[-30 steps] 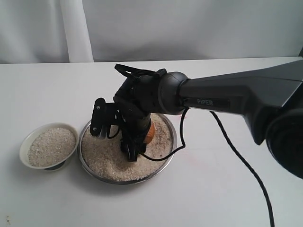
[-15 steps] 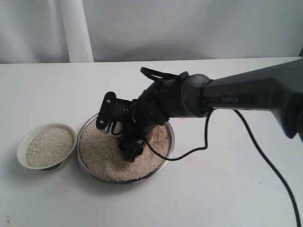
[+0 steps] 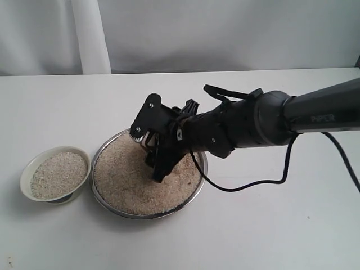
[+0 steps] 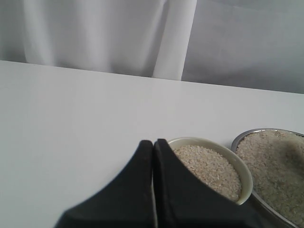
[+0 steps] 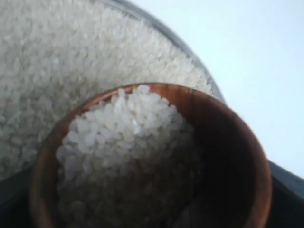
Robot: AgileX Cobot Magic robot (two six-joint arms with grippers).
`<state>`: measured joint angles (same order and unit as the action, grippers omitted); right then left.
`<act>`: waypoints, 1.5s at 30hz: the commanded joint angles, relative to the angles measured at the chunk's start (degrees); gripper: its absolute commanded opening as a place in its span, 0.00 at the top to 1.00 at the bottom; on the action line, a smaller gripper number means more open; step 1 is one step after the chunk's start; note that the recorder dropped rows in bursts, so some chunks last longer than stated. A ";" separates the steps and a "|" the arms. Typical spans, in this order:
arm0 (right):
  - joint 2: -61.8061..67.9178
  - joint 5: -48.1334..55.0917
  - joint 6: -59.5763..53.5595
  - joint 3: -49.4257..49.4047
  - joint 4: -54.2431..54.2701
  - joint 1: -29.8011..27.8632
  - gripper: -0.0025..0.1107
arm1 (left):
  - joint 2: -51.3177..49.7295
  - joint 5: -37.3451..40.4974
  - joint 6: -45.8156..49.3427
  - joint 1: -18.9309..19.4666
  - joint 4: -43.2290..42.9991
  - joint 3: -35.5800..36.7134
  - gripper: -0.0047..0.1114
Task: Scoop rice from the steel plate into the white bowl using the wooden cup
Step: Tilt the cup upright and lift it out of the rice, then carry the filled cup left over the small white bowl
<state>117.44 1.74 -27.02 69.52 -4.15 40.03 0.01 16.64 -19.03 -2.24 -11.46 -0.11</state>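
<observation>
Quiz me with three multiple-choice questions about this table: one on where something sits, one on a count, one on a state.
1. In the exterior view, where does the small cream-white round bowl stand relative to the wide shiny steel plate?
A) left of it B) inside it C) behind it
2. How many vessels hold pale rice?
A) one B) two C) three
3. The left gripper is:
A) wide open B) shut, empty C) gripping a spoon

Answers:
1 A: the bowl sits apart on the plate's left.
2 C: bowl, plate and the dark reddish-brown wooden cup all hold grains.
3 B: it is closed tight with nothing between.
</observation>
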 commanded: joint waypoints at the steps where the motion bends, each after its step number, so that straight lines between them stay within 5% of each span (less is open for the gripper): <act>1: -4.19 -3.74 0.04 -0.11 0.74 -0.19 0.98 | -0.01 -0.32 -0.25 -0.09 0.05 0.11 0.96; 15: -7.72 -0.41 -0.18 0.97 -3.42 1.72 0.98 | -0.01 -0.32 -0.25 -0.09 0.05 0.11 0.96; 33: 4.81 16.42 -2.89 25.79 -4.27 8.56 0.98 | -0.01 -0.32 -0.25 -0.09 0.05 0.11 0.96; 45: 5.86 19.53 -2.89 28.55 -3.45 8.65 0.98 | -0.01 -0.32 -0.25 -0.09 0.05 0.11 0.96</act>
<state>123.60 21.12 -29.62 97.63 -7.93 48.59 0.01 16.64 -19.03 -2.24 -11.46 -0.11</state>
